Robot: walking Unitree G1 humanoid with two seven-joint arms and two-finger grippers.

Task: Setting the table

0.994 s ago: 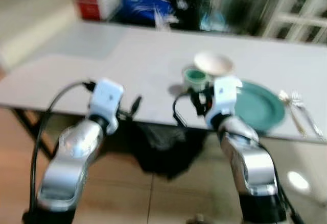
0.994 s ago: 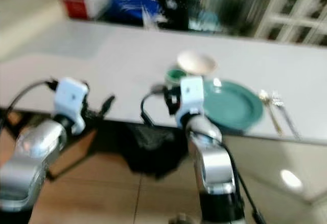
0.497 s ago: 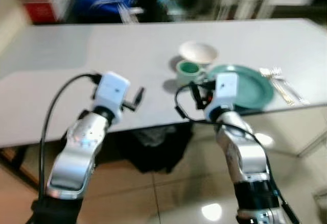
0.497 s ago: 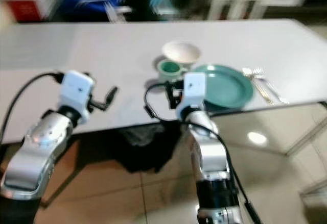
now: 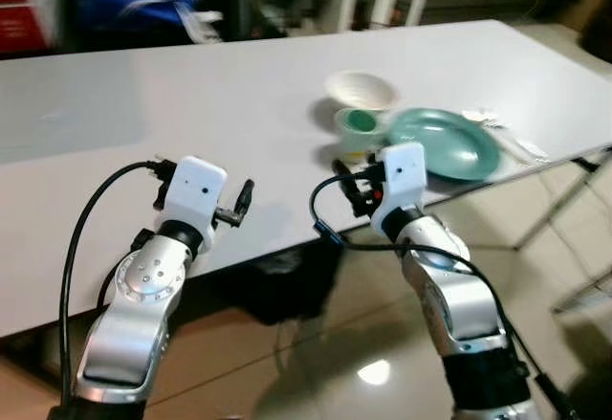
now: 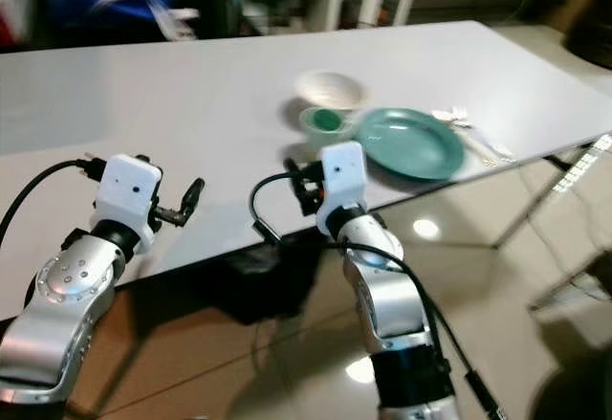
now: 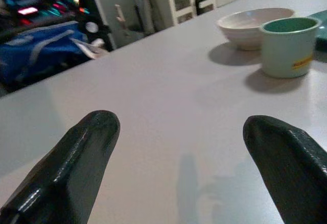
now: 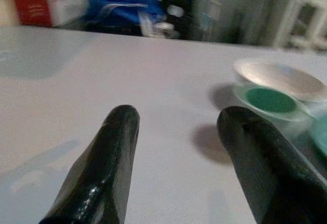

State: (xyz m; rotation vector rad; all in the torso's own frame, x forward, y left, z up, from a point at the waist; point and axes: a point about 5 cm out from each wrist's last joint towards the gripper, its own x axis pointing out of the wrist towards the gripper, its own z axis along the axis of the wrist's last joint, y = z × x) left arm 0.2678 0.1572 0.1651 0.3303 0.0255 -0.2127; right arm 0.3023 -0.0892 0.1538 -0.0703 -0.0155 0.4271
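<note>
Both your silver arms reach forward at about the same height, elbows bent. Left gripper (image 7: 179, 147): jaws spread wide, nothing between them, low over the surface (image 5: 143, 152) near its edge. Right gripper (image 8: 176, 132): jaws likewise parted and empty.

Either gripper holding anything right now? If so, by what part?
Nothing is held. The left gripper and the right gripper are both open over the bare table, short of the cup.

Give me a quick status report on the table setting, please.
Left tool and right tool open, empty, at the table's near edge. Green plate, green cup, white bowl, cutlery already set. Nothing obstructing.
</note>
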